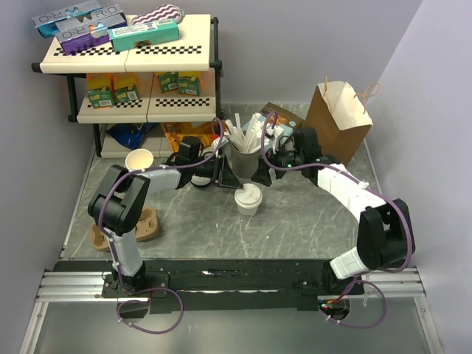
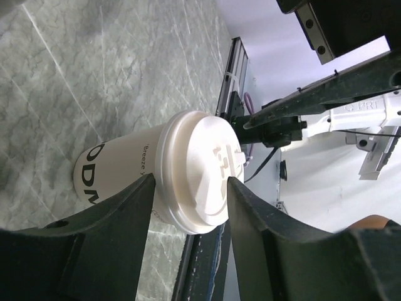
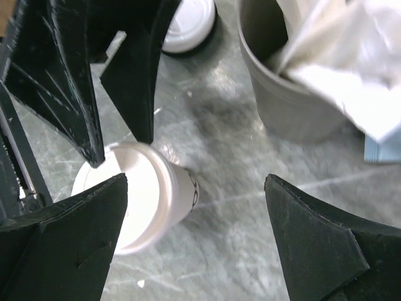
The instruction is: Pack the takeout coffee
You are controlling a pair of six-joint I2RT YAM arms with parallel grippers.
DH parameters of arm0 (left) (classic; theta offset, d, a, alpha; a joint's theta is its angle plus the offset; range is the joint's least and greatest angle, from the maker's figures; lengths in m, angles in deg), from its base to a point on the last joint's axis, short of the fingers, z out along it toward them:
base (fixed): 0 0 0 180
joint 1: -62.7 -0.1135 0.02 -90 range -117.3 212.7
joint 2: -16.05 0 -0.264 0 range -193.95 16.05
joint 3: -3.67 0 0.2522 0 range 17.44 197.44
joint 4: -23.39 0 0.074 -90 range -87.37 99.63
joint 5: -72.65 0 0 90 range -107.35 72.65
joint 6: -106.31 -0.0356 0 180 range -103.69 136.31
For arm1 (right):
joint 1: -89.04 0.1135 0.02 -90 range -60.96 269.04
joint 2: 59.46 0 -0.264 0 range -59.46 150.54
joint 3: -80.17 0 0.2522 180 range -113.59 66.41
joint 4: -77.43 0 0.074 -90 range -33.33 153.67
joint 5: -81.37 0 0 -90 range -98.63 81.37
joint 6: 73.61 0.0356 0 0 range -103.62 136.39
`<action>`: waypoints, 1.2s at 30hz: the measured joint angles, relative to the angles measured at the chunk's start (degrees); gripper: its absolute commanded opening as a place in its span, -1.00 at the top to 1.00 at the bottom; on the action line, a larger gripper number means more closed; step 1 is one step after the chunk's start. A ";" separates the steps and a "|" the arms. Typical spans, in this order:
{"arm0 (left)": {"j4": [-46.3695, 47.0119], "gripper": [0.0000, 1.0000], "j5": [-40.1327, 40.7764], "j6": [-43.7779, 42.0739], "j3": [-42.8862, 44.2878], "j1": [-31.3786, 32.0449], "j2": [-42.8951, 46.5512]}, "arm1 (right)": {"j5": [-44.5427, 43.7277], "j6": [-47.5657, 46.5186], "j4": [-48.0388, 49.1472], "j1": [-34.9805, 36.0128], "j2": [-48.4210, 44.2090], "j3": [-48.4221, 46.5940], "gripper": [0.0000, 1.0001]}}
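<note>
**On the grey tabletop (image 1: 184, 236): takeout coffee (image 1: 248, 199), lid on, standing upright**

Near the middle of the table, the takeout coffee is parked just in front of the grey straw holder (image 1: 243, 161), which is stuffed with white wrapped straws. So, the cup itself: it's short and made of off-white paper, with dark lettering printed along the side. "Breeze" can be read, plus some bigger letters that are partly cut off. It's capped with a round white plastic sip lid, with a raised rim and a little moulded tab on top.

The left gripper (image 2: 191, 185) is held partway apart, with one fingertip placed at each side of the lid. Whether the lid is actually pinched can't be told. The right gripper (image 3: 195, 182) is spread wide with nothing held, and the cup is seen below it, close to one of its fingers. A brown paper bag (image 1: 338, 118) is stood well apart at the back right.
</note>
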 measured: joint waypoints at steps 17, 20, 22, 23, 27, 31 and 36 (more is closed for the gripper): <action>-6.32 -0.07 2.49 -5.75 1.70 0.48 -0.11 | 5.38 5.33 -2.05 -0.52 0.28 5.55 -0.90; -7.91 -0.06 2.73 -7.32 1.70 0.50 -0.11 | 6.56 5.60 -1.92 -0.55 0.28 7.06 -0.89; -8.87 -0.07 2.82 -8.07 1.70 0.52 -0.11 | 7.37 5.99 -1.68 -0.55 0.28 8.02 -0.89; -8.92 -0.06 2.82 -8.13 1.70 0.57 -0.11 | 7.78 6.16 -1.40 -0.55 0.28 8.39 -0.89; -8.96 -0.04 2.82 -8.37 1.70 0.72 -0.11 | 8.94 6.97 0.15 -0.57 0.28 9.75 -0.88; -9.60 -0.01 2.95 -9.64 1.88 0.76 -0.11 | 9.38 7.76 1.90 -0.76 0.39 10.51 -0.84; -10.75 0.02 3.43 -10.43 2.69 0.74 -0.79 | 12.52 10.01 3.69 -2.49 2.84 10.75 -0.76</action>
